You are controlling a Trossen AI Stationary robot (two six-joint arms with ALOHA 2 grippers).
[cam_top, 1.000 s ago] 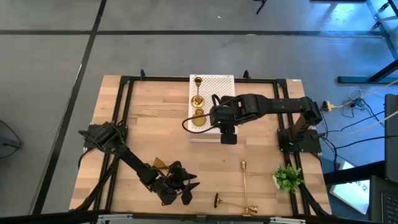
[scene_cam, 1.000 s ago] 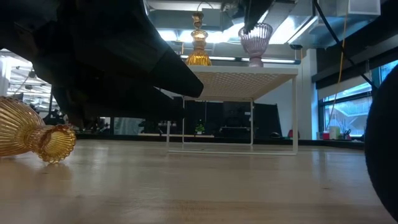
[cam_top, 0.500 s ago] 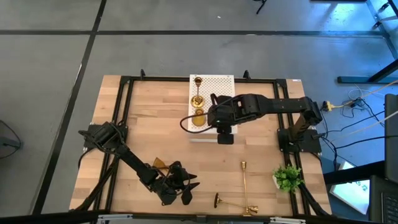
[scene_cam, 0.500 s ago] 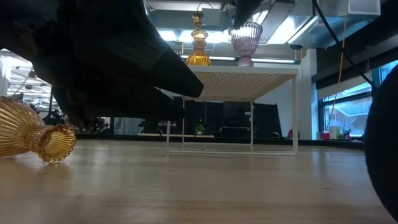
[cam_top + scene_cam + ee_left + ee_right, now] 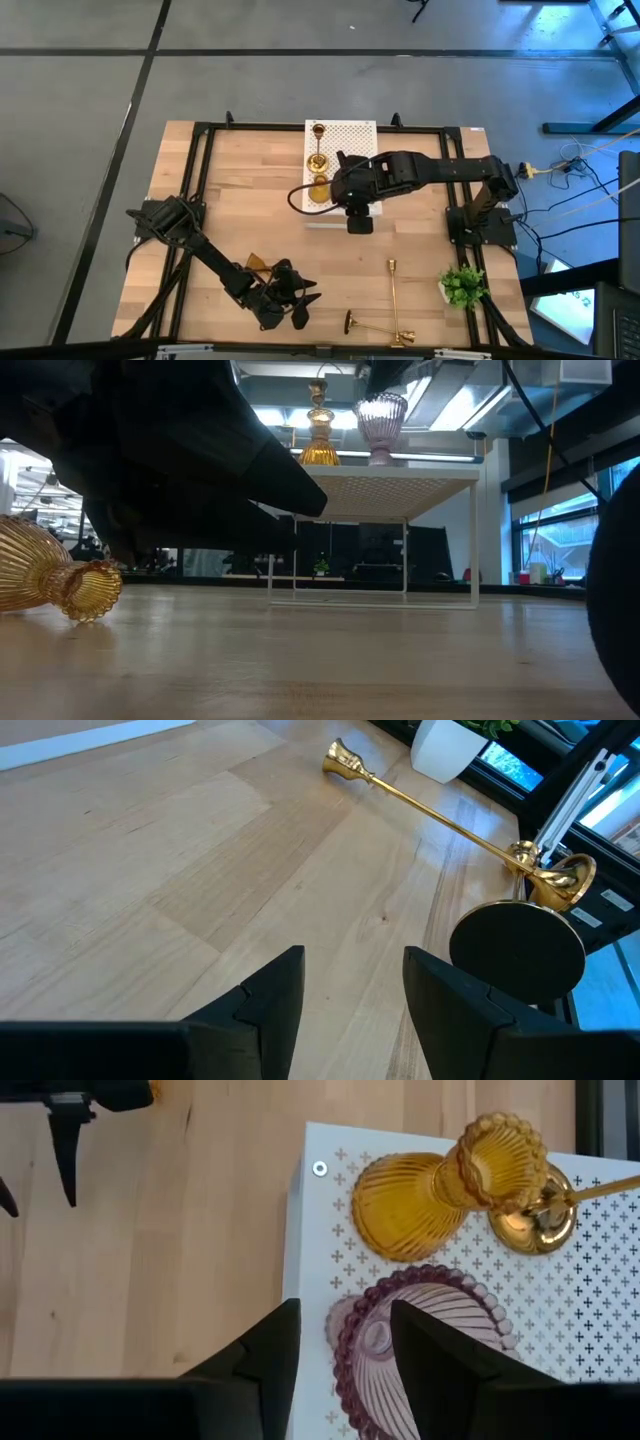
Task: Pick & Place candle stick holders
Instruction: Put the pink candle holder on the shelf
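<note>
- Grey floor surrounds a pale wooden tabletop (image 5: pixel 250 200) framed by black rails; a potted plant (image 5: pixel 462 285) sits at its near right corner.
- At the far middle stands a white perforated box (image 5: pixel 345 135), raised on thin legs in the low view, so it seems to be the drop-off for the holders.
- On it stand a brass candlestick (image 5: pixel 317 145) and an amber goblet (image 5: pixel 420 1192), close together along one edge, probably to leave room for more.
- Right pincer (image 5: pixel 340 1350) hangs over the box with a purple goblet (image 5: pixel 425 1345) upright between its fingers; the foot looks at or just above the box top, right beside the amber one, and I cannot tell whether the pads press it. I judge this the placing step.
- Left pincer (image 5: pixel 350 990) waits low over the near left of the tabletop, fingers apart and empty.
- Left to move: a second amber goblet (image 5: pixel 45 570) on its side just beside the left arm, and two brass candlesticks (image 5: pixel 392 295) lying at the near edge, one long stem (image 5: pixel 430 810) stretched flat, one dark round base (image 5: pixel 515 950) facing the left wrist camera.
- No brand, label or writing can be read anywhere.
</note>
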